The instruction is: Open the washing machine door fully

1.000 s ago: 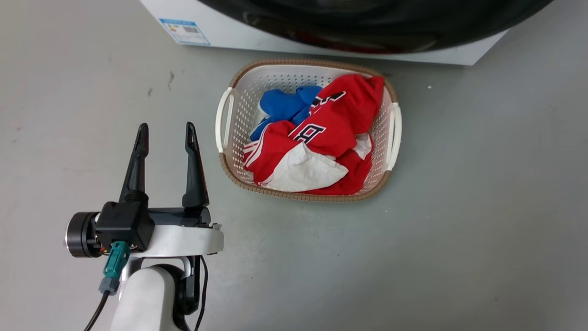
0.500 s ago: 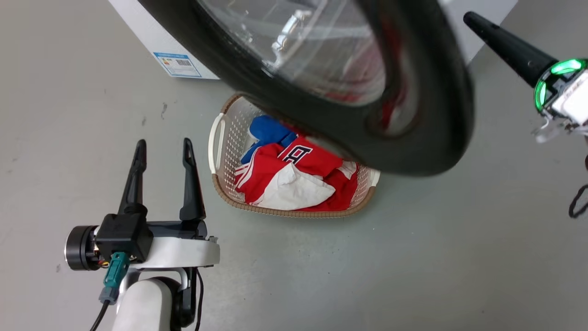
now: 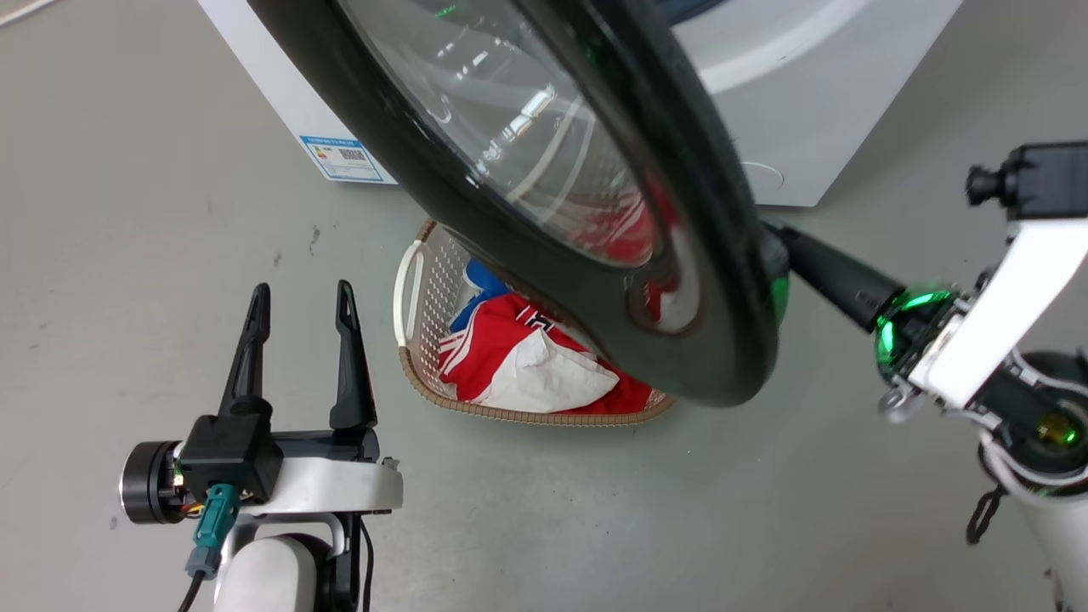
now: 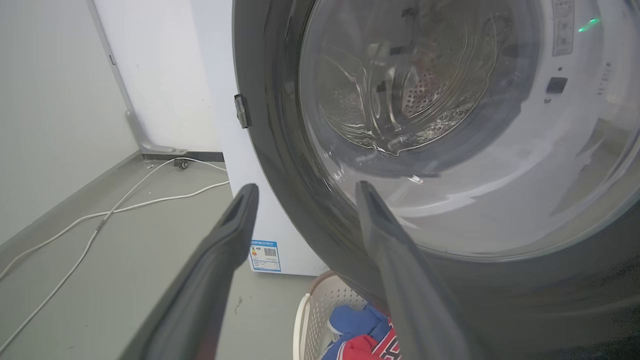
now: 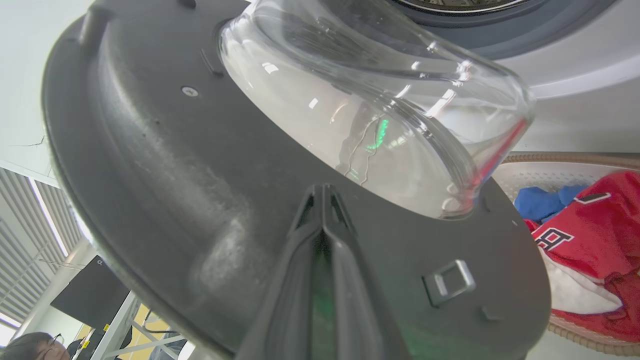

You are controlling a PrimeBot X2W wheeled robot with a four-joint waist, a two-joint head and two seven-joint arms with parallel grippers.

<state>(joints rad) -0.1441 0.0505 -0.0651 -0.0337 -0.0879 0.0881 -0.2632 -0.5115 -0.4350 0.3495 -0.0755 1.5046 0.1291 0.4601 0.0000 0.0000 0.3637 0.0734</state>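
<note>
While the washing machine door (image 3: 527, 170) stood part-open, hanging over the laundry basket (image 3: 527, 415) and swung off the washing machine (image 3: 790, 102) front, the right gripper (image 5: 324, 192) had both fingers pressed together, gripping nothing, tip apparently against the door's black inner face below the glass bowl (image 5: 370, 115). Left gripper (image 3: 299, 293) was spread wide, idle. Judged best: a steady outward push near the rim, following the hinge arc, tip kept off the latch loop (image 5: 448, 281).

Left fingers (image 3: 350, 365) apart, right fingers (image 5: 297, 265) together.
</note>
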